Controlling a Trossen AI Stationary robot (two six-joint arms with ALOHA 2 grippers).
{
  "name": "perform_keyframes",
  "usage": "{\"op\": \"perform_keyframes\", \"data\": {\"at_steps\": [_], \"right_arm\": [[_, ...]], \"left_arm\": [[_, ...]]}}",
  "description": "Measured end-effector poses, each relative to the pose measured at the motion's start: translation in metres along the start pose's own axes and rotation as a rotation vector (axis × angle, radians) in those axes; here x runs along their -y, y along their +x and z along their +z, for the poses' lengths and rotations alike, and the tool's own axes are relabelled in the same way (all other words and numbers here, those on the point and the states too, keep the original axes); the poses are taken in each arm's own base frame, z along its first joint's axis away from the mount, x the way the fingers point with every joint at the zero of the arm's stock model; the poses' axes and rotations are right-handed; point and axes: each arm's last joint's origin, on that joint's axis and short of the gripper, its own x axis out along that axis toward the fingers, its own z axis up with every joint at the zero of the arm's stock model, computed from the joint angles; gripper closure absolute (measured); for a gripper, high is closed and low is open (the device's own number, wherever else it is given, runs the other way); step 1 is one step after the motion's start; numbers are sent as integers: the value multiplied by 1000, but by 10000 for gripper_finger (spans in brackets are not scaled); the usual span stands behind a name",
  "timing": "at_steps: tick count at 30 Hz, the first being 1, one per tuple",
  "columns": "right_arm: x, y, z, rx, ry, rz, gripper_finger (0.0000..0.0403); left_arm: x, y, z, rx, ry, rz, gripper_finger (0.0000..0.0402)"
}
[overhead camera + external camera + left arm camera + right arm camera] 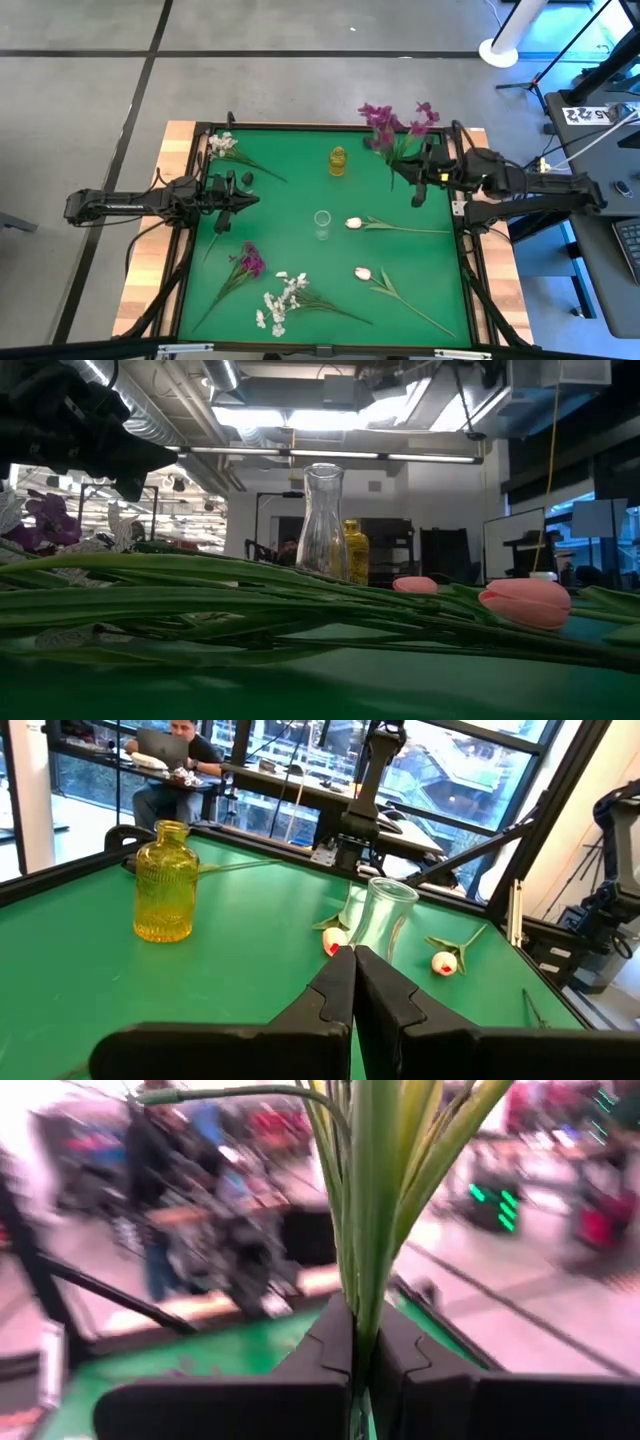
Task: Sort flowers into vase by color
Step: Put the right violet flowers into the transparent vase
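My right gripper (420, 185) hangs over the table's far right part, shut on a sprig of magenta-purple flowers (392, 126). My left gripper (250, 195) waits at the left edge, shut on nothing, its fingers (352, 982) pointing at the clear glass vase (321, 224). A yellow glass vase (337, 160) stands farther back. On the green mat lie two pale pink tulip buds (353, 223) (363, 272), two white sprigs (222, 145) (280, 300) and another purple sprig (250, 261). My right gripper pinches the purple sprig's bundle of green stems and leaves (358, 1305) between its two fingers. The fingers come level from the table's right side and lie across the stems. The stems rise past the fingers and the blossoms stand clear of the mat.
The mat is framed by a dark rail (300, 127) on a wooden table. Long stems and leaves (200, 595) lie across the near part of the mat. People and desks show in the room beyond the table.
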Motion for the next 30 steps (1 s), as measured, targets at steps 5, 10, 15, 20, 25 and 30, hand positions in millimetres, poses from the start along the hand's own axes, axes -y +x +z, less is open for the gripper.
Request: {"op": "perform_keyframes", "data": {"at_steps": [5,10,15,20,25,30], "right_arm": [[-8,21,3,101,-20,135,397],[-16,53,-8,160,-47,263,397],[-21,81,-24,205,-53,340,397],[-25,98,-38,237,-31,412,397],[-34,114,-61,175,-9,411,397],[-46,124,-78,193,-38,433,397]], "left_arm": [[0,0,0,0,0,0,401],[0,0,0,0,0,0,401],[0,0,0,0,0,0,401],[0,0,0,1,-1,0,401],[0,0,0,0,0,0,401],[0,0,0,0,0,0,401]]}}
